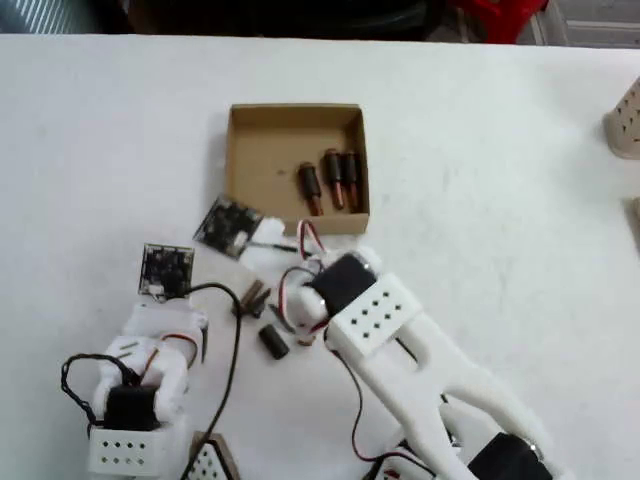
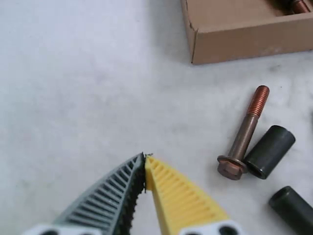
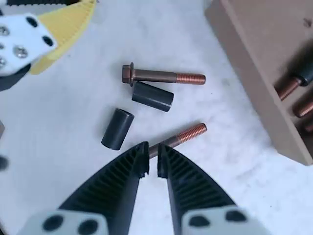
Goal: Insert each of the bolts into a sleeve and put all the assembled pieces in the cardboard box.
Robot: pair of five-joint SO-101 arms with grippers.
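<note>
Right gripper: jaws closed to a narrow slit. The head end of the near bolt runs in between the tips, so it looks pinched on the shank. The head itself is hidden, and the bolt is low over the table or on it, can't tell which. The threaded end points away from the jaws toward the box.

Just off the tips to one side lies the near sleeve, on its side and apart from the near bolt. Its side faces roughly toward the jaws.

Past that is the far sleeve, lying against the far bolt near its head. It is beside the bolt, not on it.

Left gripper: grey and yellow jaws tip to tip, holding nothing. It sits beyond the far bolt from the right jaws, with bare table under its tips.

Farthest is the cardboard box, open, with three assembled pieces lying inside along one wall.

Step, as a judgement: three pairs are done and two are left, and the right arm is taking the fourth bolt.

Next move needs a firm hold near the head and the threaded end lined up with the bore of the near sleeve. The sleeve is loose and round, so it likely rolls or slides if pushed. The left jaws would have to open and steady it, or pick it up.
</note>
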